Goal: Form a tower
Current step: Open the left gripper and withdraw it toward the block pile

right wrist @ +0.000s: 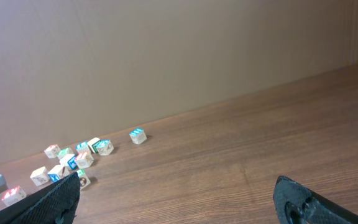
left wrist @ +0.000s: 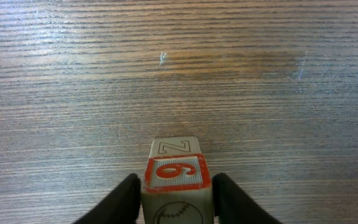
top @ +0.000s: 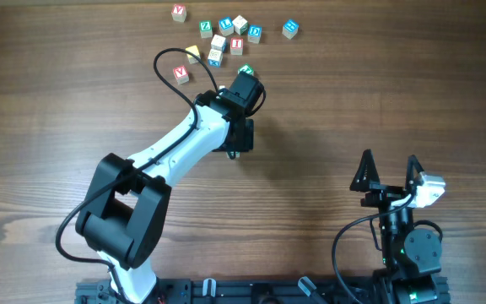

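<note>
Stacking step: left gripper [left wrist: 176,186] closed on red-6 cube [left wrist: 176,172], apparently seated atop Z cube [left wrist: 178,147]; this tower [left wrist: 176,208] stands on the table [left wrist: 166,74], apart from loose cubes [top: 218,38]; right gripper [top: 389,160] open, empty. Next: release without nudging

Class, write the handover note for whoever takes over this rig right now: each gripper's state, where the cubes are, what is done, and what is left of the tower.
Left gripper: shut on the red 6 cube, over bare table nearer the robot than the loose cubes.
Right gripper: open and empty, near the robot's edge of the table.
Done: a Z cube sits right under the red 6 cube. It looks like a two-cube start, but the arm hides it in the overhead view.
Loose cubes: about a dozen, scattered at the far edge.
Left: release, then probably fetch and stack the loose cubes.
</note>
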{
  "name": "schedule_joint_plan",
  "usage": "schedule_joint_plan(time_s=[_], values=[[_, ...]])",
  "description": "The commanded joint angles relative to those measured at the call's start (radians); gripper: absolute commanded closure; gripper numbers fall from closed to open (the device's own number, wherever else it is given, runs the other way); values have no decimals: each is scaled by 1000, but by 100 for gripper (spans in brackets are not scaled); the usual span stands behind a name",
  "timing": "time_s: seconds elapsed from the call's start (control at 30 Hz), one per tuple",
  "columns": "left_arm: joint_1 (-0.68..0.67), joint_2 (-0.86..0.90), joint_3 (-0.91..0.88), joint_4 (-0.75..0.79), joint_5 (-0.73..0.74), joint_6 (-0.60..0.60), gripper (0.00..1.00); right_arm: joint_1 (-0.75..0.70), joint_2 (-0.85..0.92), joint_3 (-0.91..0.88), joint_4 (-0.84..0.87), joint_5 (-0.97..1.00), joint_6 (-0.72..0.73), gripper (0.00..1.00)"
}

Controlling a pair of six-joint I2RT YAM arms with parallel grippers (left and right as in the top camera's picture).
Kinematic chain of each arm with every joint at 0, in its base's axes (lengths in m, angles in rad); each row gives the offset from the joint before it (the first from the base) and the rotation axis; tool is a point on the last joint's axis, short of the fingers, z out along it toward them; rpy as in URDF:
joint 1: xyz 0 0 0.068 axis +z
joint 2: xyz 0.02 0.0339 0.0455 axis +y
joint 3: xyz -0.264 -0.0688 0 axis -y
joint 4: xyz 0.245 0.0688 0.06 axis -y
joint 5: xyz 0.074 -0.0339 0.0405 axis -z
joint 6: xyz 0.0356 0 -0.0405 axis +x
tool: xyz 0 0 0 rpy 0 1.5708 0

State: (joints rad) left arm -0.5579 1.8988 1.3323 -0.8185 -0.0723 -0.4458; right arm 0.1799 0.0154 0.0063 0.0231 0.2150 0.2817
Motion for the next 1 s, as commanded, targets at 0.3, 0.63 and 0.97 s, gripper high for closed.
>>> schedule_joint_plan(time_s=[0.3, 0.63, 0.97], values=[[43, -5, -6, 107, 12, 23, 34, -4, -5, -1, 5, 14, -17, 0], [201, -5, -4, 394, 10, 24, 38, -4, -5, -1, 5, 14, -17, 0], [423, 23, -4, 708, -11, 50, 39, -4, -5, -1, 5, 14, -17, 0]])
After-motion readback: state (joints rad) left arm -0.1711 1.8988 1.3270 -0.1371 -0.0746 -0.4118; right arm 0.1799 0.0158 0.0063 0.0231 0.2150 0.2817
